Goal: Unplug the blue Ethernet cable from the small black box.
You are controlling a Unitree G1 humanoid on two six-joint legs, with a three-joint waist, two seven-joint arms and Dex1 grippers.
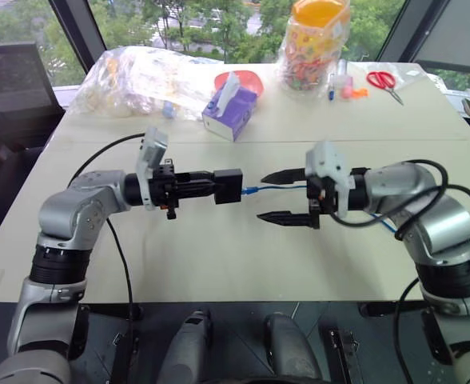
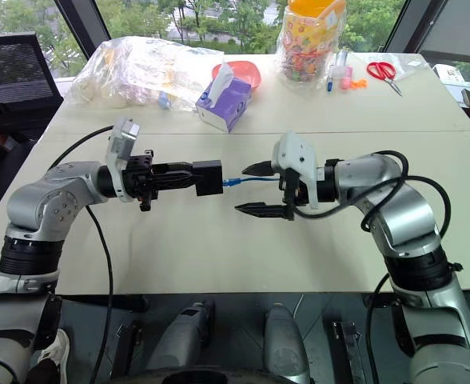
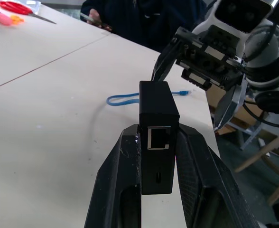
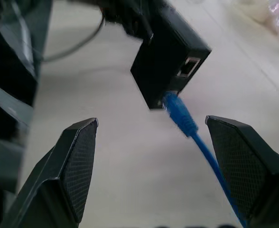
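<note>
Clearly, the small black box (image 1: 228, 186) sat just left of centre in the head views, pinched between the clenched fingers of the left hand (image 1: 207, 187) and held above the pale bench (image 1: 219, 256). It was a matte, squarish block; the left wrist view showed a silver-rimmed socket on the face turned toward the camera. The right wrist view showed two sockets on one face, one unfilled and the other holding the plug of the blue Ethernet cable (image 4: 180, 114). That cable was thin and light blue, with a ribbed blue boot at the box. It ran from the box toward the right of the frame, passing between the two black fingers of the right hand (image 1: 283, 196). Those fingers stood spread wide, one above and one below the cord, touching neither it nor the box. Further along, the cable lay looped on the bench.
</note>
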